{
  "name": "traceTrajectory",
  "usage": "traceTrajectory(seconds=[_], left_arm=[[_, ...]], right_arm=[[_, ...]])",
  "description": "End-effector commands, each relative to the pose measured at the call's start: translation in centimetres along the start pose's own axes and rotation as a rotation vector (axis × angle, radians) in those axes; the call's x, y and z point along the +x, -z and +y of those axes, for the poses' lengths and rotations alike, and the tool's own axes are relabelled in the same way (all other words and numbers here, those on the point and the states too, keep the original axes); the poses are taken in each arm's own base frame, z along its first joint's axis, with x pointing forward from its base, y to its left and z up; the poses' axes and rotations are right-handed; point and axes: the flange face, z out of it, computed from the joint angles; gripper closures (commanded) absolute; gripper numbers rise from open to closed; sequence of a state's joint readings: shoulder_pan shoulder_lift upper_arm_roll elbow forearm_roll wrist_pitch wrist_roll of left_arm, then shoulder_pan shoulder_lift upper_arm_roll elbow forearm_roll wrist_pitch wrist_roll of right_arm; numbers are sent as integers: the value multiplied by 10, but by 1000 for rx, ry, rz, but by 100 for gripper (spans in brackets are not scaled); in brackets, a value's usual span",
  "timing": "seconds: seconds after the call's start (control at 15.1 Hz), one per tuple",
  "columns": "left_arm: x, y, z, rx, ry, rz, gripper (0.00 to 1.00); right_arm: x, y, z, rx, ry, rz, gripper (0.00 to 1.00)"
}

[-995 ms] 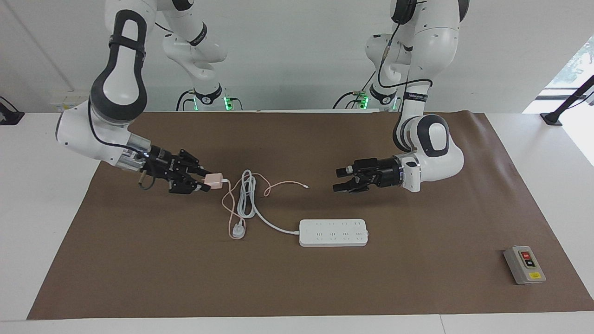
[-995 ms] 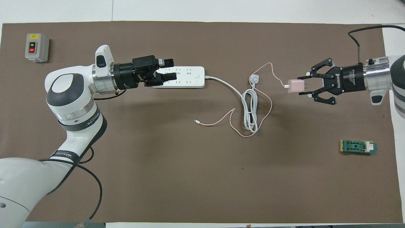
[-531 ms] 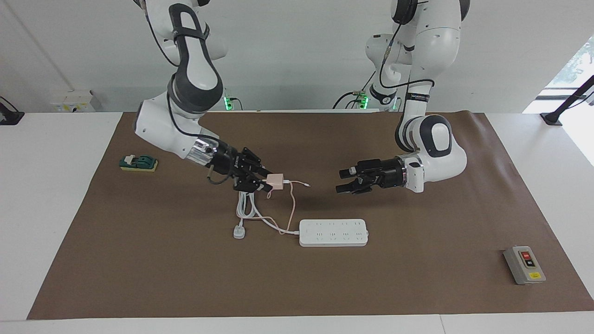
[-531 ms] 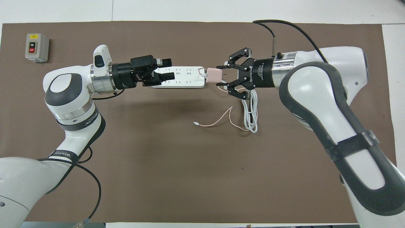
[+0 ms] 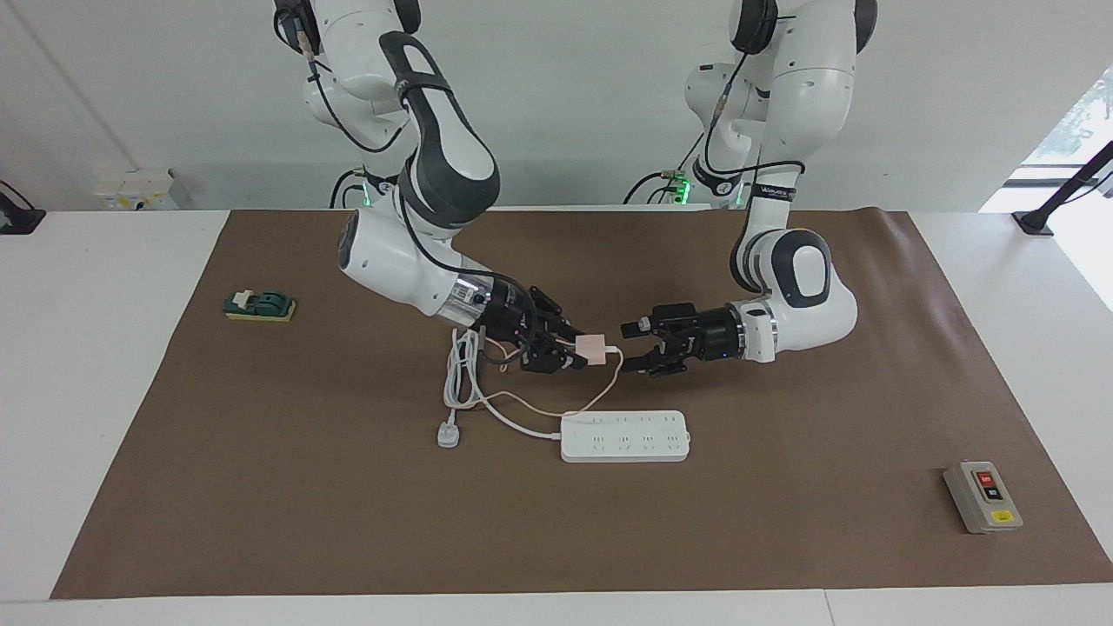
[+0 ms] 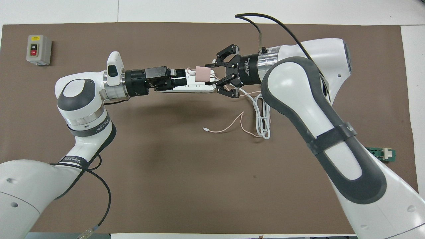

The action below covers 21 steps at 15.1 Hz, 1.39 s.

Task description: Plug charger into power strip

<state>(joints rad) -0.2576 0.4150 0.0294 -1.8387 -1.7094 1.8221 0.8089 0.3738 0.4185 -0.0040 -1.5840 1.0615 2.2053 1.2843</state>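
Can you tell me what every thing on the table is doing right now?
charger: held up in the air in the right gripper, not plugged in.
pink cable: hanging from the charger, loose end lying on the mat.
left gripper: open, empty, just beside the charger.
power strip: flat on the mat, sockets empty.
white plug: lying on the mat, unplugged.
grey switch box: sitting untouched.
green block: sitting untouched.

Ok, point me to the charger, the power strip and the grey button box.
charger [image 5: 595, 346], facing view, pink cube body.
power strip [image 5: 624, 436], facing view, top face.
grey button box [image 5: 983, 496], facing view, top face.
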Motion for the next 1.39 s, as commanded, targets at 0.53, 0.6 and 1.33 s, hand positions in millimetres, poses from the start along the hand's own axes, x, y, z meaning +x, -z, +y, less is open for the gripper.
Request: traceTrajectory(seconds=[0.53,0.6,1.33], left_arm=[[8,-6,-17,5,-251,-10,0],[9,-5,-17,6,-266,-9,0],[-5,-12,1,-11,-296,-32,0]], right_arm=[[-17,-22,5,-41,19,22,100],[-16,-22,5,-42,18,23,100],[-13,-22,5,-39,14,28,100]])
